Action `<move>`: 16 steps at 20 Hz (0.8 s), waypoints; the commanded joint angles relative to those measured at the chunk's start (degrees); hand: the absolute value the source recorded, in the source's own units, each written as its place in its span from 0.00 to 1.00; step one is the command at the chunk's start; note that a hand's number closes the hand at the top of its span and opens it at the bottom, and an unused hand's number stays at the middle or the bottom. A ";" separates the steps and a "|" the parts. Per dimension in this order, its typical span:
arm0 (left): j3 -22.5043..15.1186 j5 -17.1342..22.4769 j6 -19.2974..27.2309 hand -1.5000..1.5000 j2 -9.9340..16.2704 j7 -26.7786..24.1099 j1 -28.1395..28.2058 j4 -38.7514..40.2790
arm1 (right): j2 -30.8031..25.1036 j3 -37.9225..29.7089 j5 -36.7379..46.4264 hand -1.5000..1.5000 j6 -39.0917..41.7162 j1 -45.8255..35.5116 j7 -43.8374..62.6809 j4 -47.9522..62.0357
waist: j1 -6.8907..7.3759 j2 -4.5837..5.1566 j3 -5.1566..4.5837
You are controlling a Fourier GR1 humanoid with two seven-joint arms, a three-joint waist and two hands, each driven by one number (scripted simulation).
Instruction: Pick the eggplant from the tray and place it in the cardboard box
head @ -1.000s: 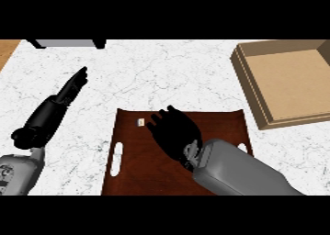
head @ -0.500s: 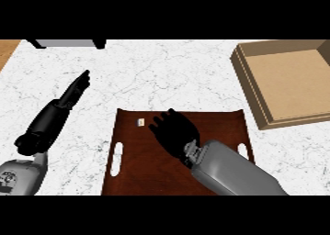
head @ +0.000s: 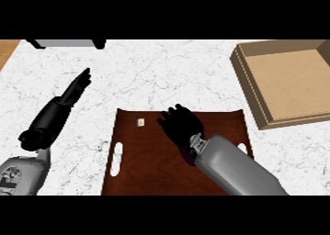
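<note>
The brown tray (head: 221, 121) with slotted handles lies on the marble counter in front of me. My right hand (head: 182, 126) hovers over the tray's middle, palm down, fingers relaxed and spread. Only a dark purple sliver of the eggplant (head: 187, 159) shows beside my right wrist; the hand and forearm hide the rest. The open cardboard box (head: 293, 78) stands at the far right, with nothing in it. My left hand (head: 71, 94) rests at the left of the tray with straight fingers pointing away from me.
A small white tag (head: 140, 121) lies on the tray near its far left corner. A grey object (head: 65, 43) stands at the counter's back edge. A wooden surface (head: 1, 57) borders the counter at the top left.
My right hand has drifted slightly to the right over the tray and its forearm now looks narrower. The left arm has barely shifted.
</note>
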 commanded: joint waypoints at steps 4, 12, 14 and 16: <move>1.36 -1.57 -2.22 0.50 -0.02 -2.93 -0.05 2.93 | 0.41 3.32 4.44 1.00 -6.21 2.90 -8.39 4.36 | 0.03 0.08 0.00; 1.96 -2.40 -1.78 0.50 -1.99 0.31 -0.37 0.48 | -0.43 1.77 9.10 1.00 -16.28 1.54 -17.93 5.54 | 0.03 0.02 0.02; 4.91 0.45 -3.46 0.50 1.09 0.15 1.32 -0.80 | -9.07 3.49 4.00 1.00 -19.21 8.98 -27.33 -5.29 | -0.83 -0.32 0.06; 3.82 -0.55 -2.05 0.50 -0.35 0.15 1.60 -0.52 | -14.66 4.19 0.14 1.00 -22.85 13.81 -36.68 -10.10 | -2.50 -0.49 0.17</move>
